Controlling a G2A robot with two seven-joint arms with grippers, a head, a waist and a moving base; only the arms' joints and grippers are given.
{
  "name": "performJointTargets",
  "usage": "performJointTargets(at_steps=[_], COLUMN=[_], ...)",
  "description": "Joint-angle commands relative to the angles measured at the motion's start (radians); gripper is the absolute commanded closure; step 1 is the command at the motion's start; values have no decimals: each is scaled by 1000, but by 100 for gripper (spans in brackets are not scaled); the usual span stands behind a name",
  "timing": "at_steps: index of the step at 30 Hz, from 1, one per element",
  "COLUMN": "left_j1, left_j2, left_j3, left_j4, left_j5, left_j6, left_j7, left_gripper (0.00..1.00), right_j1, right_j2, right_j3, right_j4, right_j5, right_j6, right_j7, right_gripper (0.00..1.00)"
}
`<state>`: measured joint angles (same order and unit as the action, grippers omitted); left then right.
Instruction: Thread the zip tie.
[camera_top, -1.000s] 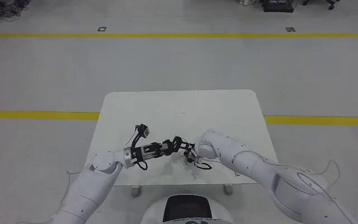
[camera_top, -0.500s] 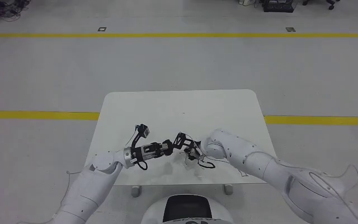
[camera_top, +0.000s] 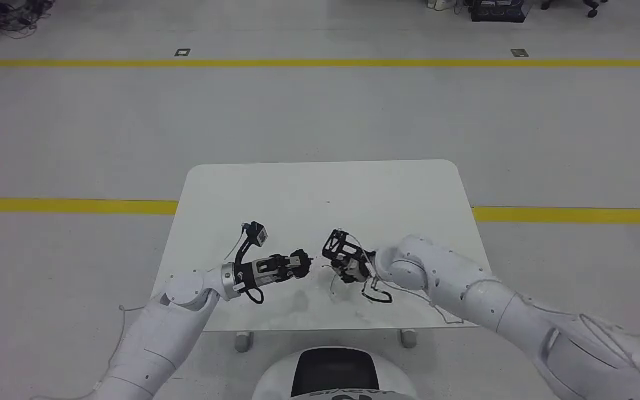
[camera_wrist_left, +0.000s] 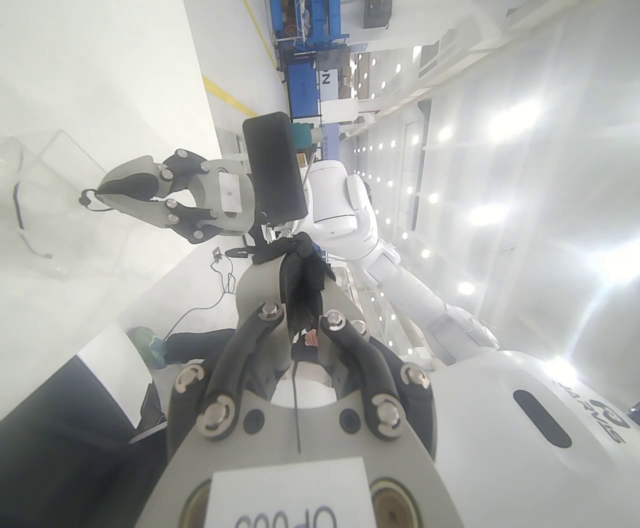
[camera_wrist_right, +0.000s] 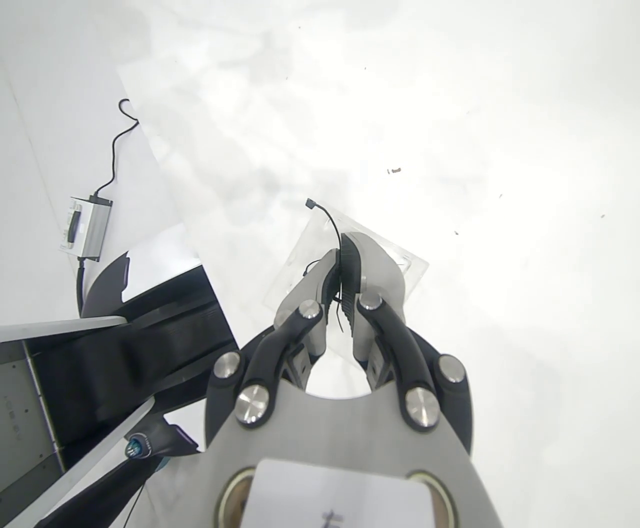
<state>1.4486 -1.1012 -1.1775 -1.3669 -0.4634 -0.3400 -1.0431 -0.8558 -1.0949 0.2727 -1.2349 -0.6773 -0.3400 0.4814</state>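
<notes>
My right gripper (camera_wrist_right: 342, 250) is shut on a thin black zip tie (camera_wrist_right: 327, 220). The tie's small square head sticks out past the fingertips, and its strap runs back between the pads. In the top view this gripper (camera_top: 337, 268) hangs over the near middle of the white table (camera_top: 300, 190). A short way to its left, my left gripper (camera_top: 303, 262) points at it without touching. The left gripper (camera_wrist_left: 295, 255) is shut, and a thin black tail (camera_wrist_left: 296, 400) runs back between its fingers. The left wrist view also shows the right gripper (camera_wrist_left: 100, 195), with a small black loop at its tip.
A clear plastic sheet (camera_wrist_right: 407, 265) lies on the table under the right gripper, and a thin black strip (camera_wrist_left: 20, 220) shows on it. A grey power adapter (camera_wrist_right: 82, 227) with a cable lies on the floor past the table edge. The far half of the table is bare.
The right gripper has risen and turned next to the left gripper, so a small gap has opened between the tips. The left arm has stayed put.
</notes>
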Motion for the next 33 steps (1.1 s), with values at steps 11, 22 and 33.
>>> performJointTargets(at_steps=[11, 22, 33], left_j1=[0, 0, 0], left_j2=[0, 0, 0], left_j3=[0, 0, 0], left_j4=[0, 0, 0], left_j5=[0, 0, 0], left_j6=[0, 0, 0], left_j7=[0, 0, 0], left_gripper=[100, 100, 100], right_j1=[-19, -66, -98], right_j2=[0, 40, 86], right_j3=[14, 48, 61], right_j4=[-5, -46, -97], right_j5=[-8, -39, -67], right_j6=[0, 0, 0], right_j7=[-40, -189, -304], right_gripper=[100, 100, 100])
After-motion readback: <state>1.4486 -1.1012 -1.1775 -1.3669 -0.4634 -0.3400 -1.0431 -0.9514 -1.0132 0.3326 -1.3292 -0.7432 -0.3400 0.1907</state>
